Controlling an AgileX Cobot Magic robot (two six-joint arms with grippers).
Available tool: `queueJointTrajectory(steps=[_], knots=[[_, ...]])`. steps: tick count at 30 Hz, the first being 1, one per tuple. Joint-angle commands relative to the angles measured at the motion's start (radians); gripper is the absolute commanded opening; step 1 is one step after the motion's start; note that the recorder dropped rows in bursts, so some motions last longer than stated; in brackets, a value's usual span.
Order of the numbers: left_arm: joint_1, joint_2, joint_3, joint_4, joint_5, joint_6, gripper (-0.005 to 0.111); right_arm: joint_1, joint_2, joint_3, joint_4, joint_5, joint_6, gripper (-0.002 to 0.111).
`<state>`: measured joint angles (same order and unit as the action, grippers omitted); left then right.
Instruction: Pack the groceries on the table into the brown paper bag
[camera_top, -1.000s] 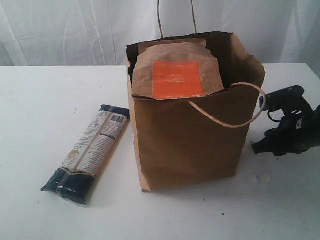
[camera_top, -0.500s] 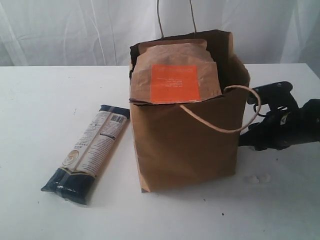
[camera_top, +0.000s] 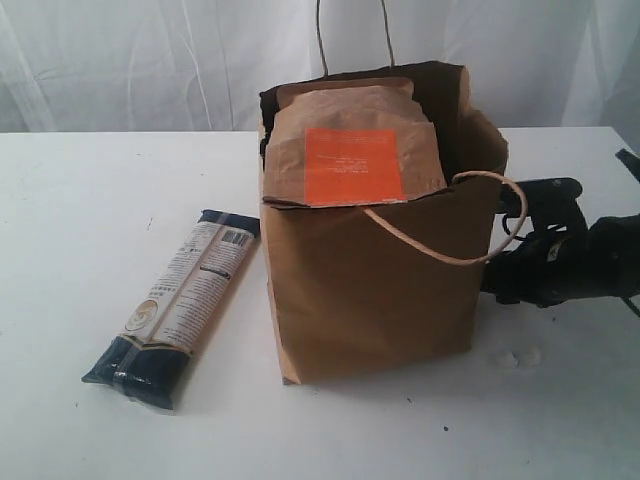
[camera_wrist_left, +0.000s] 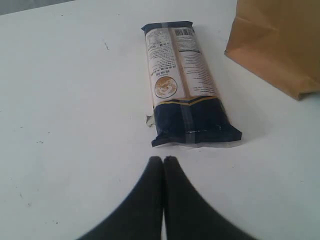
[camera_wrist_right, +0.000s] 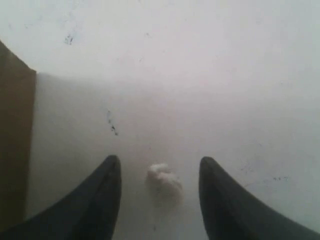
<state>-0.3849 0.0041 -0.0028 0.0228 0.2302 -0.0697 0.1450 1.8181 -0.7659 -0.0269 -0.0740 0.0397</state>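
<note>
On the left of the white bench (camera_top: 80, 200) lies the long dark-blue-and-beige pasta packet (camera_top: 172, 308), flat, its dark-blue end toward the camera and its barcode end just beside the bag's lower left corner, with a gap between them. The left wrist view shows the left fingers (camera_wrist_left: 163, 167) pressed together and empty, near the packet's (camera_wrist_left: 185, 85) dark-blue end but not touching it. In the middle stands the brown paper bag (camera_top: 370, 290), upright and open. The brown orange-labelled pouch (camera_top: 350, 140) stands inside, its top above the front rim. One twine handle (camera_top: 440, 255) droops over the front wall, and the other (camera_top: 350, 30) stands up behind. To the right, the right fingers (camera_top: 530, 270) sit low beside the bag's right wall; contact cannot be told. In the right wrist view these fingers (camera_wrist_right: 102, 195) are spread apart and hold nothing, over a small white scrap (camera_wrist_right: 165, 181) on the bench, with the bag's edge (camera_wrist_right: 15, 150) alongside.
</note>
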Motion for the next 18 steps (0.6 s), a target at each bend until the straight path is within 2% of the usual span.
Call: queueJointTrajectory(steps=[1,9,15,18], knots=[[0.001,-0.004,0.003,-0.004,0.003,0.0,0.0,0.005,0.018,-0.001,0.003,-0.025,0.018,0.046],[0.001,-0.004,0.003,-0.004,0.003,0.0,0.0,0.005,0.047,-0.001,0.003,-0.053,0.018,0.044],[0.001,-0.004,0.003,-0.004,0.003,0.0,0.0,0.003,0.059,-0.001,0.003,-0.039,0.018,0.016],[0.001,-0.004,0.003,-0.004,0.003,0.0,0.0,0.003,0.057,-0.001,0.003,-0.038,0.041,0.008]])
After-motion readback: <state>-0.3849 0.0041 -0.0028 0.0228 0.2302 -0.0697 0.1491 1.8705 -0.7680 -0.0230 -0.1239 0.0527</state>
